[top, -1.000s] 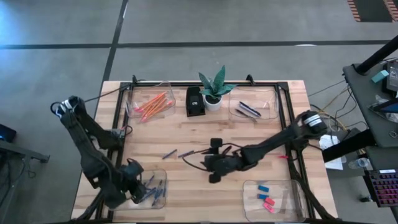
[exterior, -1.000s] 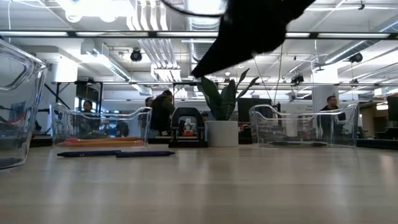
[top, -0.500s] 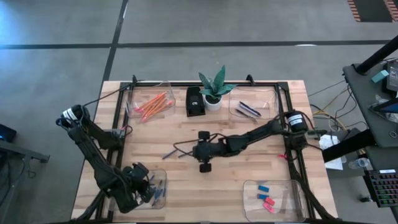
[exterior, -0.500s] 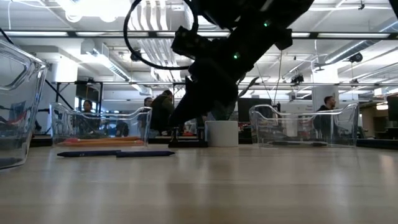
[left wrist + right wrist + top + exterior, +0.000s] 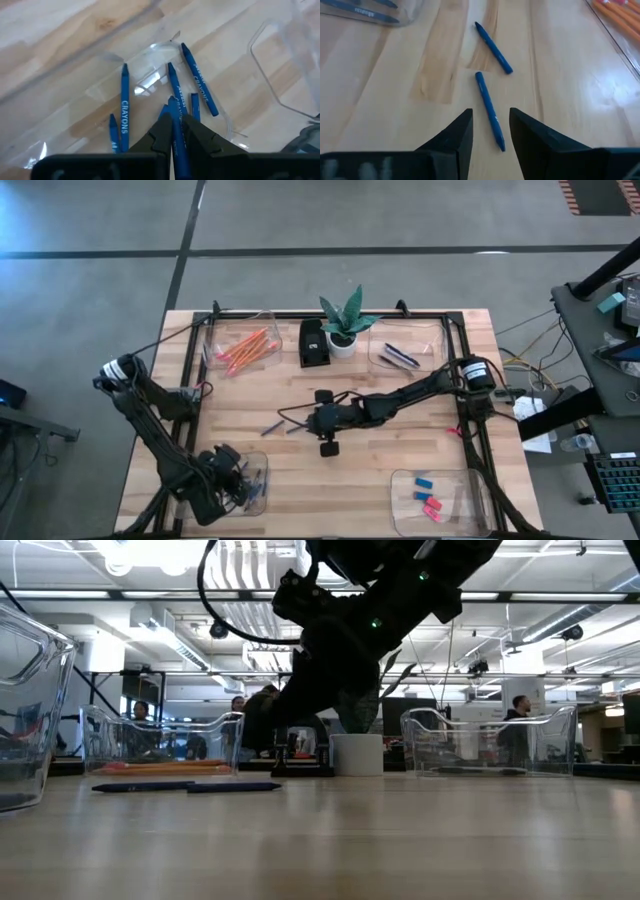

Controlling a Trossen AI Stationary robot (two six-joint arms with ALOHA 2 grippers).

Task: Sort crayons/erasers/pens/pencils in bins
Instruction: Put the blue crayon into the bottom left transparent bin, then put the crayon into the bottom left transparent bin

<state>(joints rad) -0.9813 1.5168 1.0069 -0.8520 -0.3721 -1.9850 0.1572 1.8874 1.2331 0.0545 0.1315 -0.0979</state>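
Note:
Several short blue crayons (image 5: 124, 107) lie in the clear near-left bin (image 5: 252, 482). My left gripper (image 5: 174, 121) is inside that bin (image 5: 260, 55), shut on one blue crayon. Two more blue crayons (image 5: 492, 41) lie on the wood at mid-table (image 5: 272, 426). My right gripper (image 5: 490, 117) hovers open just above them (image 5: 318, 421), its fingers on either side of the nearer crayon (image 5: 489, 110) without touching it. In the low view the right arm (image 5: 345, 635) hangs over the table, and the two loose crayons (image 5: 185, 787) lie flat. My left gripper has one blue crayon (image 5: 173, 107) pinched between its two fingers, slanting down into the bin from above. The crayon runs along the fingers and its pointed end sticks out past their tips over the other crayons. Whether it is lifted clear I cannot tell.
The far-left bin (image 5: 240, 345) holds orange pencils (image 5: 620, 20). The far-right bin (image 5: 405, 355) holds pens, and the near-right bin (image 5: 435, 495) holds pink and blue erasers. A black box (image 5: 314, 343) and a potted plant (image 5: 343, 330) stand at the far edge.
My right gripper has swung from the near middle of the table toward the left and slightly far, coming over the two loose crayons, then held there. My left gripper has come down at the near-left bin while its arm shifted slightly.

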